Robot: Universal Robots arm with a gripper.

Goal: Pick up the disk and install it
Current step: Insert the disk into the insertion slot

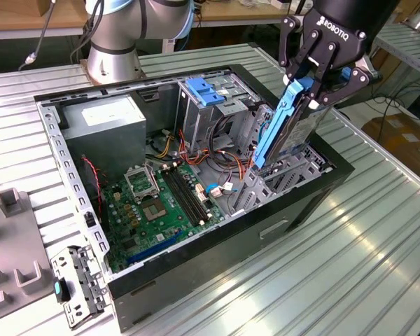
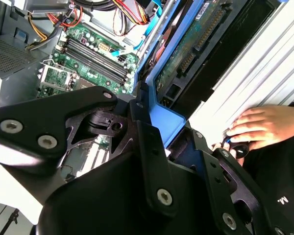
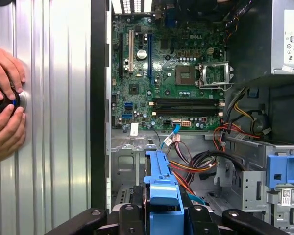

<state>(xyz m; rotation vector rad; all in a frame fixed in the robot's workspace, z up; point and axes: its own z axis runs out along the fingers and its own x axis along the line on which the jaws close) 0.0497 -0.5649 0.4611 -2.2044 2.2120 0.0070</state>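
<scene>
black end effector (image 1: pixel 316 89) clamped tight on the dark disk with blue plastic rails (image 1: pixel 278 133), holding it tilted over the open black computer case (image 1: pixel 280 220)

- Table (image 1: pixel 350 280): ribbed bare metal, pale and smooth, with a soft sheen.
- Disk (image 1: pixel 274 129): smooth blue plastic side rails with a slight gloss, around a dull grey metal body. In the second wrist view its underside is a green circuit board.
- Gripper (image 1: pixel 315 87): matt black metal links with bright steel screw heads.
- Computer case (image 1: pixel 56 150): unpainted grey sheet metal inside, smooth black outer panels.
- Motherboard (image 1: pixel 161 203): glossy green board.
- Power supply (image 1: pixel 101 119): matt grey metal with a white paper sticker.
</scene>
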